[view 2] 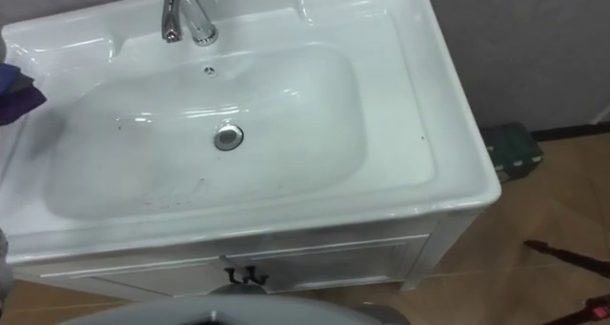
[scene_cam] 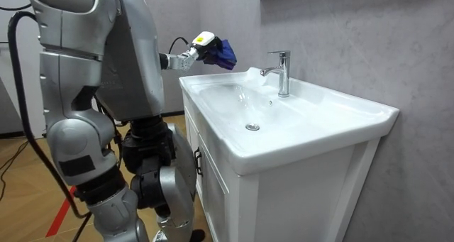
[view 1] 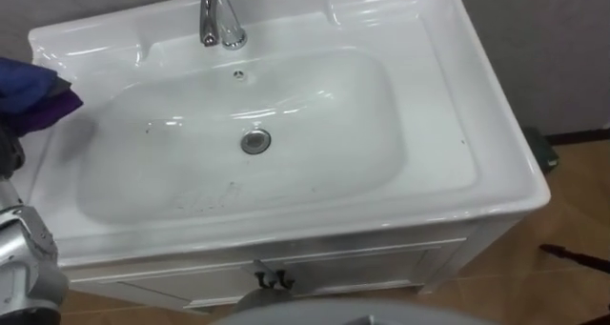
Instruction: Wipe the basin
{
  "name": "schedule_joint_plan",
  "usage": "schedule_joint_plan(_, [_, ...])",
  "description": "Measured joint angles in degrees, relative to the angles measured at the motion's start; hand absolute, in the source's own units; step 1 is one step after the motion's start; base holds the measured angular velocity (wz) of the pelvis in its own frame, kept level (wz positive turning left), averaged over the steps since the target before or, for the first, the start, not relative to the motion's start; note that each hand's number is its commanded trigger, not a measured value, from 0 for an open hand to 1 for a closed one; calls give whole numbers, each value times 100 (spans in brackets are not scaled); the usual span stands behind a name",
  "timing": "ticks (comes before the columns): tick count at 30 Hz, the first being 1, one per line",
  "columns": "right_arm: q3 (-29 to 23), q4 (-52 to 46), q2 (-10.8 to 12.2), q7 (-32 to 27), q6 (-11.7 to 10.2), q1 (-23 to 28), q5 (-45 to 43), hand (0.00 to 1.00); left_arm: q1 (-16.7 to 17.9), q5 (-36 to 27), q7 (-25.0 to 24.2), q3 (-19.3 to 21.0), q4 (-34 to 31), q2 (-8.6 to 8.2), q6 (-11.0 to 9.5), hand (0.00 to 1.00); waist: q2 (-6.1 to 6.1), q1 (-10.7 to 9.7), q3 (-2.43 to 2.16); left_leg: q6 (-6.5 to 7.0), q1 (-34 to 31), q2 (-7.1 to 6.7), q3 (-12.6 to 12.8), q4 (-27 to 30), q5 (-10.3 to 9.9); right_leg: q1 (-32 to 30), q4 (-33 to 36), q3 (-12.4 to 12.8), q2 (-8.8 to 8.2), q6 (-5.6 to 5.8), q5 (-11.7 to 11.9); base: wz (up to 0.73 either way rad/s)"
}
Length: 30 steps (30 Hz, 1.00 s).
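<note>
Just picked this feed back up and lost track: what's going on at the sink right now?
The robot stands in front of a white basin with a blue cloth gripped in its left hand. The cloth is held up by the basin's left rim, not yet down in the bowl. Faint dark marks show on the bowl's bottom, towards the front and left of the drain. The tap stands at the back.

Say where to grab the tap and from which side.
Grip the tap by its upright column below the spout, probably from the robot's right: the spout juts forward over the basin, the wall stands close behind, and the left hand, holding the cloth, occupies the left.
</note>
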Motion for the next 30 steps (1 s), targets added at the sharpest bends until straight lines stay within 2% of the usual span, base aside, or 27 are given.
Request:
schedule_joint_plan(1, [0,12,4,-2,12,25,-24,0,52,0,-29,0,-2,-2,46,100,-14,44,10,0,22,6,0,1,0,49,-57,-3,10,-37,25,-4])
schedule_joint_plan(6, [-2,4,30,-6,-2,56,-39,0,276,-7,-192,0,-4,-2,261,100,9,68,8,-1,28,19,-5,21,0,74,-72,-37,12,-54,39,0])
schedule_joint_plan(12, [-2,-26,30,-37,3,48,-45,0,400,-217,-410,-1,-3,-5,362,100,-56,64,-5,-2,26,21,-4,10,0,69,-71,-47,10,-58,41,0])
schedule_joint_plan(15, [-2,-171,30,-37,-2,41,-55,0,458,-269,-531,-26,0,-39,419,100,-59,41,9,-2,9,21,-4,12,1,49,-72,-51,9,-60,40,0])
schedule_joint_plan(20, [-2,-369,30,-41,-4,60,-60,0,526,-264,-680,-75,105,-175,456,100,-97,20,26,-3,-15,22,-7,19,0,41,-79,-73,9,-61,39,1])
schedule_joint_plan(28, [-2,-411,30,-118,-60,62,-159,0,527,-263,-759,-89,567,-242,459,100,-78,-2,26,1,-64,33,-8,118,-3,41,-68,-101,11,-62,38,2])
schedule_joint_plan(29, [-2,-411,30,-118,-59,68,-190,0,527,-261,-760,-89,569,-247,460,86,-80,2,26,1,-60,32,-6,118,-3,41,-64,-99,11,-63,38,0])
schedule_joint_plan(30, [-5,-414,28,-119,-57,67,-247,0,528,-263,-760,-88,589,-247,465,53,-78,2,24,1,-59,33,-4,117,-3,43,-63,-98,11,-63,38,0])
